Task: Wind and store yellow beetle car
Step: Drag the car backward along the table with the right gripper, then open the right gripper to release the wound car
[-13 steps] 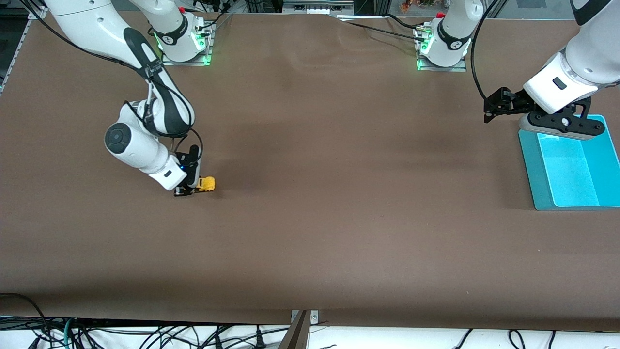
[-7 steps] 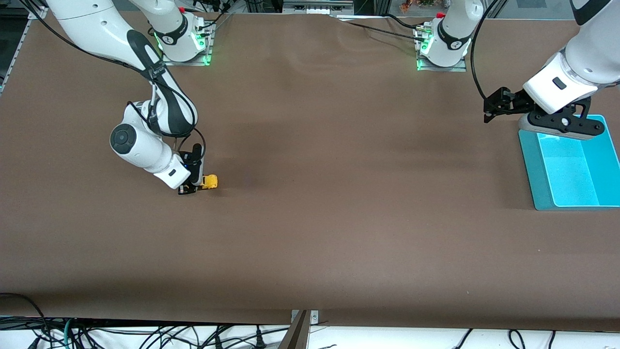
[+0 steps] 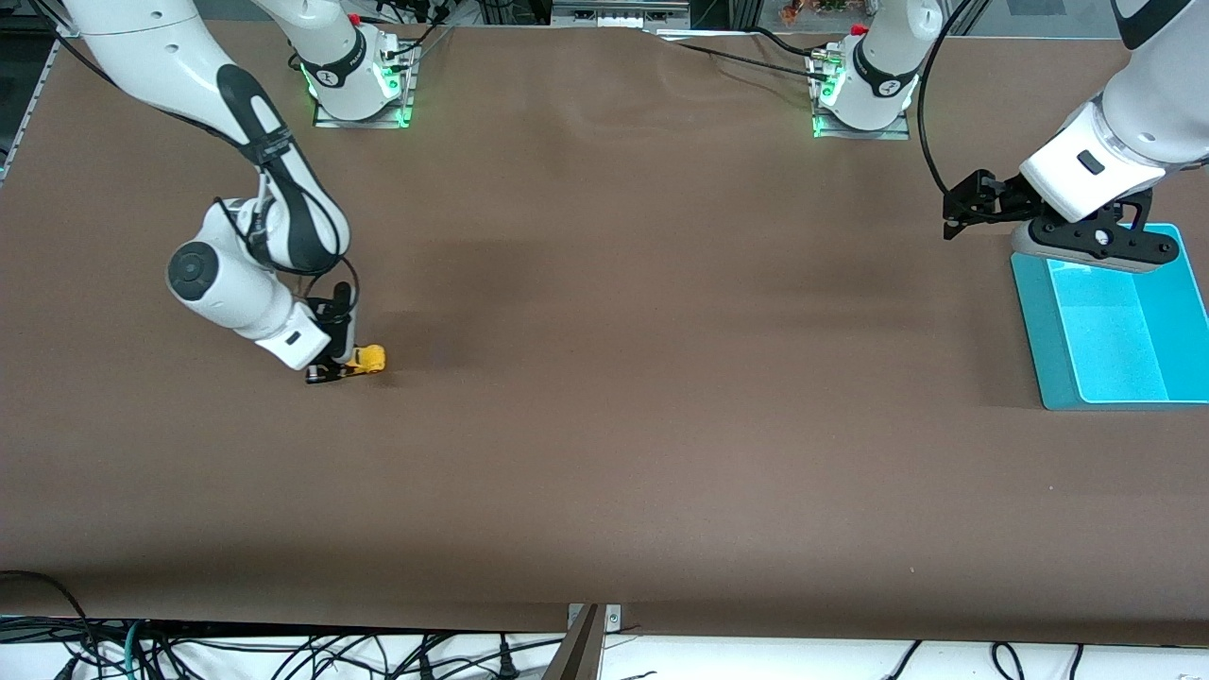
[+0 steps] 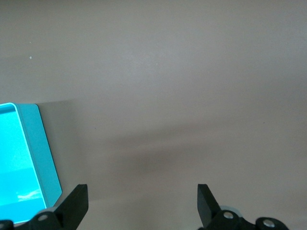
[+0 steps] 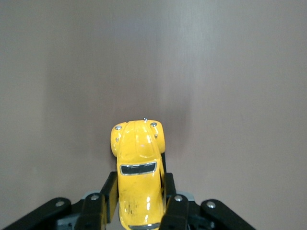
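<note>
Right arm: bent at the elbow, reaching down to the table at its own end.
Right gripper (image 3: 342, 370): low at the tabletop, fingers (image 5: 109, 194) clamped on the yellow beetle car (image 5: 138, 168).
Left arm: waits, raised at its own end.
Left gripper (image 3: 956, 219): in the air, fingers (image 4: 76, 204) spread wide, holding nothing.

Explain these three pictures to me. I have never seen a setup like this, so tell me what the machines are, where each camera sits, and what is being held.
Two white robot arms stand at a brown table. The wide picture comes from a high camera facing them. The other two come from small cameras on the arms' wrists, looking down past their jaws.

The right gripper is down at the table, its jaws shut on a tiny yellow car, whose nose sticks out in front; its wrist view shows this close up.

The left arm waits: the left gripper hangs with jaws open over the edge of a blue bin, at its end of the table. The bin looks empty.
</note>
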`<action>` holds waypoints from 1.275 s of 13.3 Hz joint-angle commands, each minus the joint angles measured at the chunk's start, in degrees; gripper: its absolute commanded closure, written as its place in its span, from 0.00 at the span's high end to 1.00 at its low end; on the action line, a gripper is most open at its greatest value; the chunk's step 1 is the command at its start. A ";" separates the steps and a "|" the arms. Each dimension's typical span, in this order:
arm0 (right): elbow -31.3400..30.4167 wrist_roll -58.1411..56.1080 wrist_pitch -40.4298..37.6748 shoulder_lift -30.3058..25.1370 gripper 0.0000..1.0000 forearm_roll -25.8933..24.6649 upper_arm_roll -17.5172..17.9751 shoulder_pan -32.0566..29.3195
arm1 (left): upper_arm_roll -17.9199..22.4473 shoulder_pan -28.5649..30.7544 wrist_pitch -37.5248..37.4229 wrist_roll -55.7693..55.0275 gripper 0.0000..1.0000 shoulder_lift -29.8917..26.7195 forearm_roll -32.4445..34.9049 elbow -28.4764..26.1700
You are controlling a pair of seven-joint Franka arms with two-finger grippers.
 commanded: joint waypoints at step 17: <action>7.62 1.03 -13.17 -1.17 1.00 0.10 -1.73 -6.31 | -0.11 0.10 -0.98 -0.29 1.00 -0.01 0.52 0.76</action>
